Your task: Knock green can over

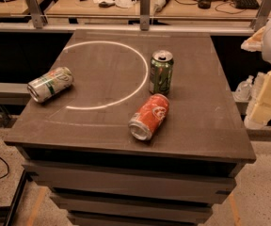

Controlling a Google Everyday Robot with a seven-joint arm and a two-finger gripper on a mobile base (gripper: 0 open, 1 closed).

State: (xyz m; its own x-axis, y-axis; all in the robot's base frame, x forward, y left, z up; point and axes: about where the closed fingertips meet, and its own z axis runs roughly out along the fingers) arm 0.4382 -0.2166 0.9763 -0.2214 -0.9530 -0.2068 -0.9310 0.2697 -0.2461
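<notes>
The green can point(161, 72) stands upright on the dark table point(102, 126), right of centre, just outside a white ring painted on the top. It is dark green with a silver top and pull tab. My gripper point(261, 108) shows as pale cream blocks at the right edge of the camera view, off the table's right side and well apart from the green can, holding nothing that I can see.
An orange-red can point(149, 116) lies on its side just in front of the green can. A pale silver-white can point(50, 84) lies on its side near the table's left edge. A cluttered bench point(126, 4) runs behind the table.
</notes>
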